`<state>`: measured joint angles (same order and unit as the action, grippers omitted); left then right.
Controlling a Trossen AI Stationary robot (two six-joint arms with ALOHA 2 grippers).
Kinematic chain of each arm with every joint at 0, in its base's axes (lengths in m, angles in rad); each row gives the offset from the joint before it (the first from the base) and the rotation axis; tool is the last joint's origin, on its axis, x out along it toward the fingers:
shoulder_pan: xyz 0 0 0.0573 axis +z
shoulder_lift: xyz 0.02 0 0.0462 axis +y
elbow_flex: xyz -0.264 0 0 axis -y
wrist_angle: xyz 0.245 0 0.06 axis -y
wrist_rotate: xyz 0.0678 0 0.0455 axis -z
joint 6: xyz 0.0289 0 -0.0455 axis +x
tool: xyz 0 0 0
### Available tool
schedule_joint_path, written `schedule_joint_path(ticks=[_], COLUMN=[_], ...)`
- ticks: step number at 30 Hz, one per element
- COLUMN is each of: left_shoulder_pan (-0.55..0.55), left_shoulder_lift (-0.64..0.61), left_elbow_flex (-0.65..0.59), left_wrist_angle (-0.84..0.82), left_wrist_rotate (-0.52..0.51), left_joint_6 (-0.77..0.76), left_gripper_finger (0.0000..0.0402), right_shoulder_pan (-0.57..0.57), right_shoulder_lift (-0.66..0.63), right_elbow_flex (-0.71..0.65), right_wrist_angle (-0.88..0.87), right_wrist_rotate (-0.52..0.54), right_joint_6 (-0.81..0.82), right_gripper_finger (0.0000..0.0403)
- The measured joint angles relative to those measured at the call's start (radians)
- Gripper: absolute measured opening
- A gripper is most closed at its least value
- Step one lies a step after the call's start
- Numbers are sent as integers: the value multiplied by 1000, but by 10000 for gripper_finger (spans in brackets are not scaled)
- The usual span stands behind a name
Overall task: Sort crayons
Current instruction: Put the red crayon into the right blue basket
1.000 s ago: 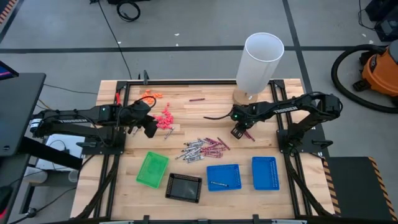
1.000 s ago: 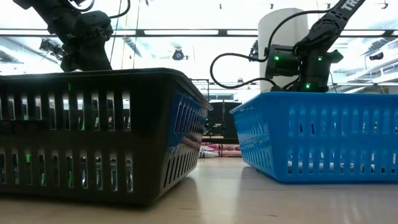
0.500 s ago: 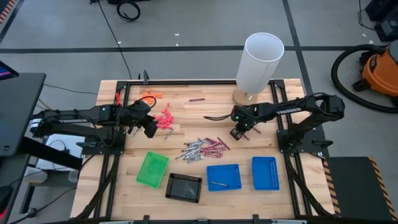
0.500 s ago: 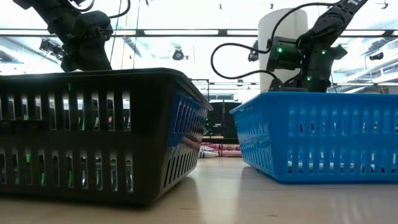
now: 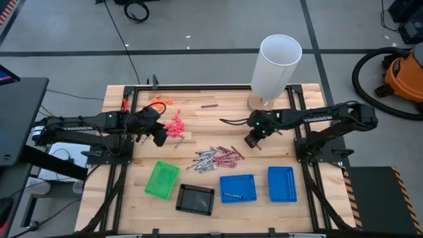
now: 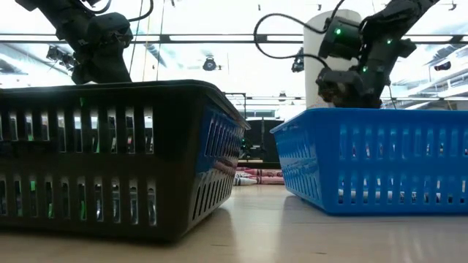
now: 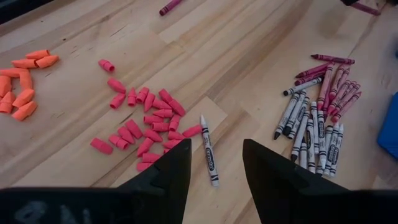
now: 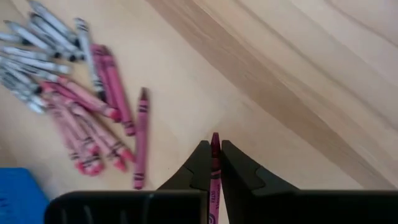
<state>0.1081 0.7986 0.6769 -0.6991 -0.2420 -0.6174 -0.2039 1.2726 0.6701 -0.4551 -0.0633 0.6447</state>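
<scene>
Since the earlier frame the right gripper (image 8: 212,163) has risen from the wooden slat table (image 5: 205,122); its fingers are now pressed together on a single maroon wax crayon (image 8: 214,177), pinched lengthwise with the tip protruding. In the high view the right gripper (image 5: 250,141) sits right of centre, above the table, in front of the tall white cylinder (image 5: 274,66). In the low view it hangs higher above the blue slotted plastic basket (image 6: 380,157) than it did before. The left gripper (image 7: 214,163) has not moved; its fingers stand spread, holding nothing, over the bright pink chunky bits (image 7: 146,121), with one grey-white crayon (image 7: 208,149) just beyond them.

The main heap of maroon and grey-white crayons (image 5: 217,157) lies at the table's centre, unchanged. One loose maroon crayon (image 5: 209,105) lies at the far side. Orange bits (image 5: 158,100) lie far left. Along the near edge stand a green tray (image 5: 162,179), a black tray (image 5: 195,198) and two blue trays (image 5: 238,188); the left blue tray contains one crayon.

Writing: white lettering runs along each arm, reading "TROSSEN". Crayon wrappers carry print, unreadable.
</scene>
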Motion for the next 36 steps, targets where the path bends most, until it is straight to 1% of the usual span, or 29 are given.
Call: schedule_joint_path(ticks=[8,15,19,21,23,25,28,30,32,36], left_shoulder_pan=[0,0,0,0,-1,-14,-58,-91,-116,-151], left_shoulder_lift=[0,0,0,0,0,0,0,0,0,17], left_elbow_flex=[0,0,0,0,0,0,0,0,1,1], left_wrist_angle=[0,0,8,24,67,156,322,412,456,453], left_wrist_rotate=[0,0,4,36,94,189,309,319,297,237], left_joint_6=[1,0,-12,-19,14,86,195,232,250,253], left_gripper_finger=[155,155,155,155,155,155,155,155,155,155], right_shoulder_pan=[43,79,102,107,117,138,179,212,250,319], right_shoulder_lift=[-86,-97,-97,-97,-97,-97,-90,-69,-34,59], right_elbow_flex=[1,20,59,72,80,86,107,129,154,201], right_wrist_angle=[-2,5,88,142,217,293,314,296,293,287], right_wrist_rotate=[14,20,-19,-66,-115,-146,-140,-134,-131,-116], right_joint_6=[51,69,28,12,4,3,5,4,4,11], right_gripper_finger=[26,26,26,26,26,26,26,26,26,26])
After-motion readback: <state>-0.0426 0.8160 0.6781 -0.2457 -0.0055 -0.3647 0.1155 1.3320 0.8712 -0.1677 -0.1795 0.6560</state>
